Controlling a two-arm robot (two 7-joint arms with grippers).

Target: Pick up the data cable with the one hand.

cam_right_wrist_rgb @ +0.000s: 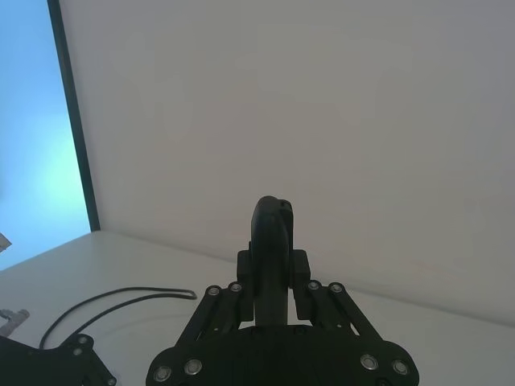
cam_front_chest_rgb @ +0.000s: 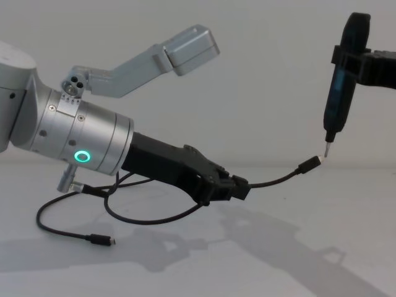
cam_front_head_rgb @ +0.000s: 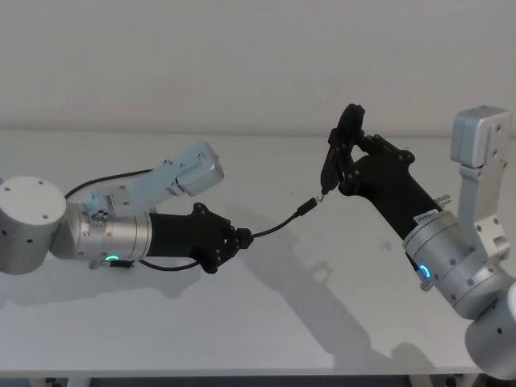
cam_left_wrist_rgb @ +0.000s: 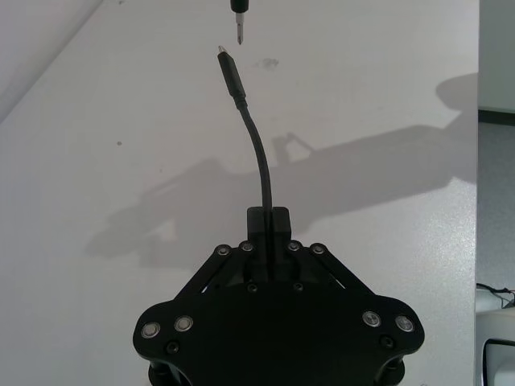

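My left gripper, black on a silver wrist with a green ring, is shut on the data cable. The cable arcs up from the fingers to a metal-tipped plug held in the air. Its slack loops under the wrist, and the other plug lies on the table. My right gripper is shut on an upright black pointed tool. The tool's tip hangs just beyond the raised plug.
The white table stretches wide and bare under both arms, with its front edge close to me. A plain wall stands behind. A thin black lead curves along my left arm.
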